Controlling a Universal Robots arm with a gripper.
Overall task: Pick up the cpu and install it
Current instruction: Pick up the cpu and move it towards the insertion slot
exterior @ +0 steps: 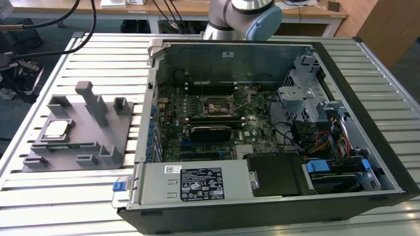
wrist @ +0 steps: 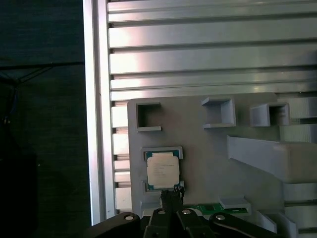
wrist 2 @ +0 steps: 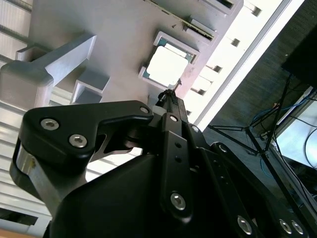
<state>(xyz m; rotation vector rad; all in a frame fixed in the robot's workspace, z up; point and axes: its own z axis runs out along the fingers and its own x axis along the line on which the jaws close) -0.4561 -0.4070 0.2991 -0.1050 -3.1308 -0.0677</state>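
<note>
We see the cpu (exterior: 56,129) lying flat in its square pocket on the grey fixture plate (exterior: 84,133). The plate sits on the slatted bench (exterior: 98,59), to the exterior view's left of the open computer case (exterior: 276,211). In the first wrist view the tool (wrist: 171,194) points toward the cpu's edge without touching it. Its fingertips are drawn together and hold nothing. We cannot tell how far off it stands.
</note>
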